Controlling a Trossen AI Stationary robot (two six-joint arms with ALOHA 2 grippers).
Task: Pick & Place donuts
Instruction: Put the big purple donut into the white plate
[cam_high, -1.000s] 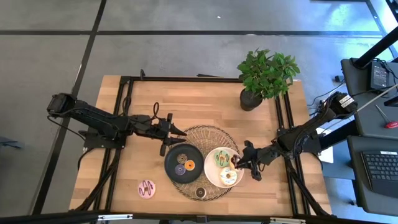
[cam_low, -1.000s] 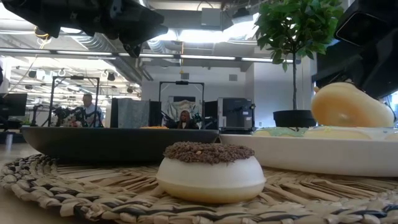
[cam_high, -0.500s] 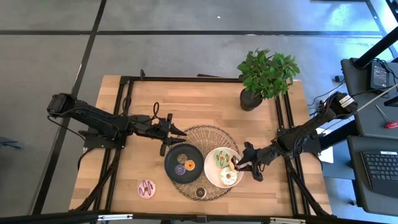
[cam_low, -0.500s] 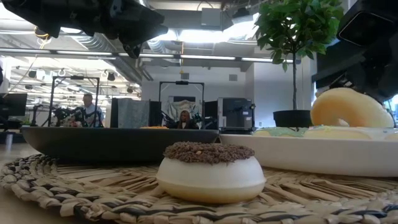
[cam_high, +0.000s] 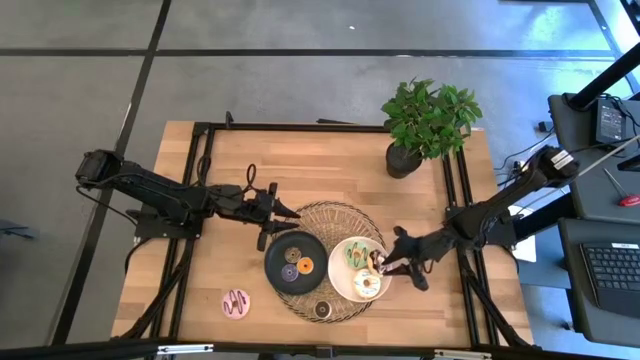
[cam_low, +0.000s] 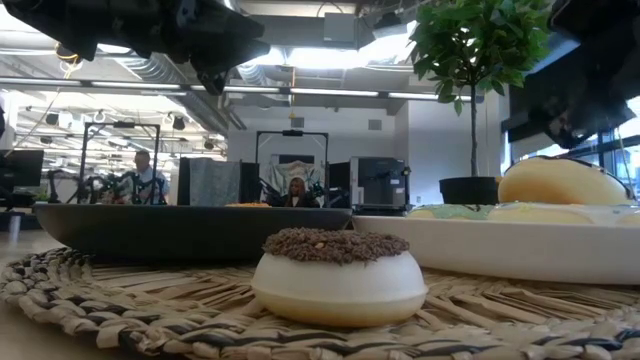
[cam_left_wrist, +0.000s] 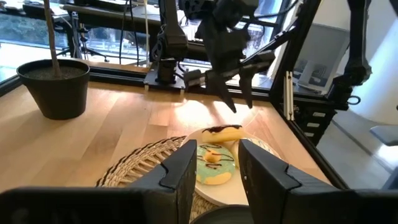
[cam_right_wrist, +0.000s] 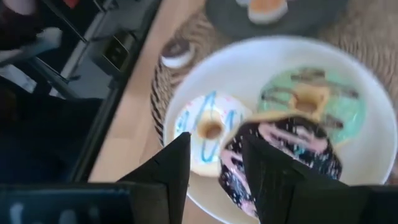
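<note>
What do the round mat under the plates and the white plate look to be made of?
The round mat looks like woven straw or seagrass: coiled, braided strands show up close in the low view, matte and tan. The white plate looks like glazed ceramic or hard plastic, with a smooth, even rim; which one cannot be told.

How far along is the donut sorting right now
Six donuts are plated: three on the black plate, three on the white plate, including the chocolate-and-pink donut just below the open right gripper. Left: the striped pink donut and brown donut. The left gripper waits.
</note>
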